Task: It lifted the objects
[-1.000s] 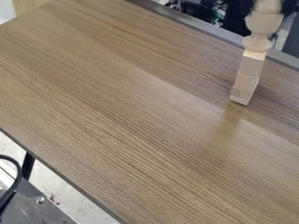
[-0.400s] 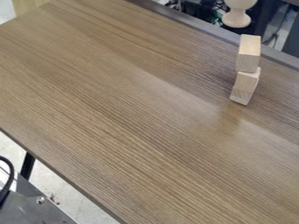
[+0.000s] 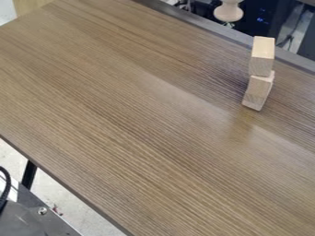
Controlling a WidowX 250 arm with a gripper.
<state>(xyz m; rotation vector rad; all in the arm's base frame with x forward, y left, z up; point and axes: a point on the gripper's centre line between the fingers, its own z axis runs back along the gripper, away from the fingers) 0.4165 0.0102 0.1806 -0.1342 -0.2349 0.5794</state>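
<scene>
Brown table [image 3: 123,115]: runs from left to right, with thin lines all over and a pale shine toward the right.
Black cable [image 3: 5,186]: bends at the near left, over the dark metal [image 3: 25,219].
Pale wood [image 3: 27,5]: peeks in at the far left, past the brown table.
Black leg [image 3: 29,174]: slants down at the near left, just past the near edge.
Silver screw [image 3: 42,210]: sits on the dark metal.
Gray floor [image 3: 80,209]: lies low, at the near left.
Round wooden piece [image 3: 229,11]: at the far right, narrow above and fat below, well apart from both blocks.
Bottom block [image 3: 258,91]: stands on the brown table, toward the far right.
Top block [image 3: 263,56]: rests on the bottom block, touching, a bit crooked, not lined up.
Robot hand: cannot tell if wide, narrow or holding something.
</scene>
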